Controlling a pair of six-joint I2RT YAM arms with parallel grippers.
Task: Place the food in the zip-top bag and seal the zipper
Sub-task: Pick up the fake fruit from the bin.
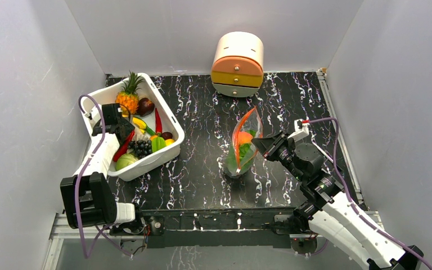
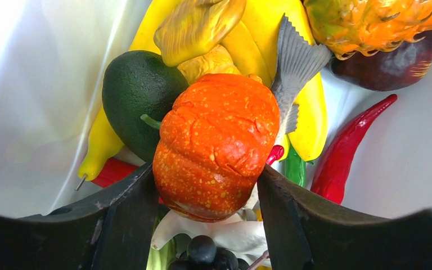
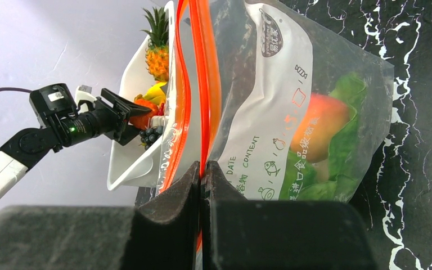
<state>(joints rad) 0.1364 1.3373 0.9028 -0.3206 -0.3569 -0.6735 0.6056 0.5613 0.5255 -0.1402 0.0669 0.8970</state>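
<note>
The clear zip-top bag [image 1: 242, 151] stands upright on the black marble table, mouth up. Through it I see a green leafy cabbage [image 3: 343, 140] and an orange-red fruit [image 3: 318, 126]. My right gripper [image 3: 201, 166] is shut on the red-orange zipper [image 3: 202, 84] at the bag's right edge; it also shows in the top view [image 1: 261, 143]. My left gripper [image 2: 205, 174] is over the white tub [image 1: 146, 164], its jaws shut on a round orange-red speckled fruit [image 2: 216, 146]. A slim red chilli [image 2: 346, 152] lies in the tub to the right.
The tub also holds a pineapple [image 1: 128, 95], dark grapes [image 1: 140, 147], a dark green avocado [image 2: 138, 95] and yellow pieces. A cream-and-orange drawer box [image 1: 237, 63] stands at the back. Grey walls enclose the table on three sides.
</note>
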